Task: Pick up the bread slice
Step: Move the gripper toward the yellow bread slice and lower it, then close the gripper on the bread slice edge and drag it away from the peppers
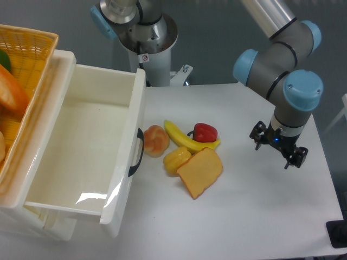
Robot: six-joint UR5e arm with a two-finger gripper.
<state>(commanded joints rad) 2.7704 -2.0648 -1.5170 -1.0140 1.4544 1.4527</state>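
The bread slice point(200, 171) lies flat on the white table, orange-tan with a darker crust edge, next to the yellow bell pepper point(176, 160). My gripper point(278, 150) hangs over the table to the right of the slice, well apart from it. Its dark fingers point(297, 157) stand spread, with nothing between them.
A yellow banana point(187, 139), a red pepper point(205, 131) and a round peach fruit point(155, 140) lie just behind and left of the slice. An open white drawer point(81, 146) with a black handle fills the left. A wicker basket point(24, 59) sits at far left.
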